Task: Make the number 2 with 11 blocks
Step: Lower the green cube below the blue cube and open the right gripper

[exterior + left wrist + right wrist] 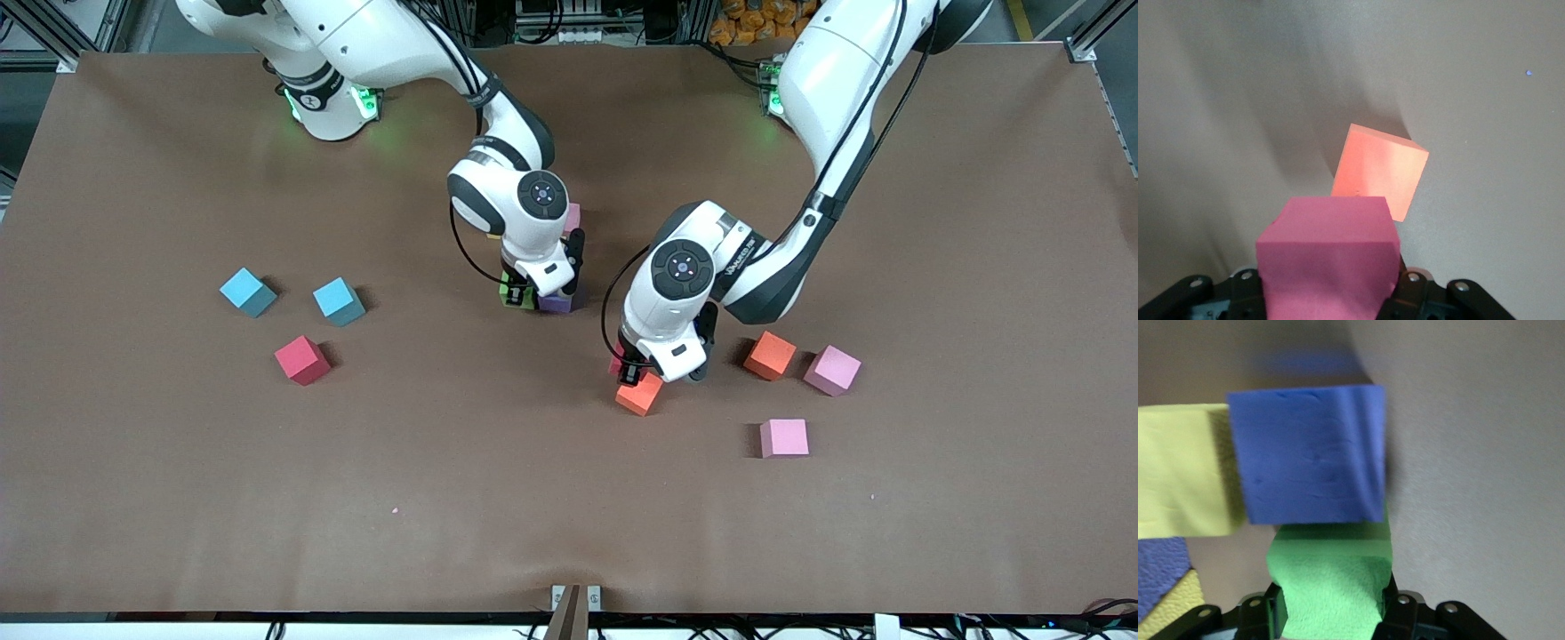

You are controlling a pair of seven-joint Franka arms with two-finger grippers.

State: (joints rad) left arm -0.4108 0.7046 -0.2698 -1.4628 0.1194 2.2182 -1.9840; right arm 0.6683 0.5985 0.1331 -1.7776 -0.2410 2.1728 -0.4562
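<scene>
From across the desk (178, 498) I see the right gripper (518, 293) down at the small cluster of blocks in the middle, a green block (510, 290) in its jaws and a purple block (556, 303) just beside it, with a pale pink one (573, 216) peeking out past the wrist; that cluster is the start of the number 2 and it looks far from finished. The left gripper (633, 372) hangs over an orange block (640, 395), nearer the front camera, carrying a deep pink block (615, 364). Loose blocks lie well apart: two light blue (248, 292) (339, 301) and a red one (302, 360) toward the right arm's end, another orange (770, 355) and two pinks (832, 370) (784, 438) toward the left arm's end. In the left wrist view the deep pink block (1328, 257) sits firmly between the jaws, the orange block (1379, 179) on the desk under it and skewed. In the right wrist view the green block (1331, 583) is pinched between the jaws, touching the purple block (1308, 457), which stands against a yellow block (1178, 473). To my eye the placing should end with the green face flush and square against the purple, then a straight lift so nothing drags; the left arm had better wait clear until that wrist leaves.
</scene>
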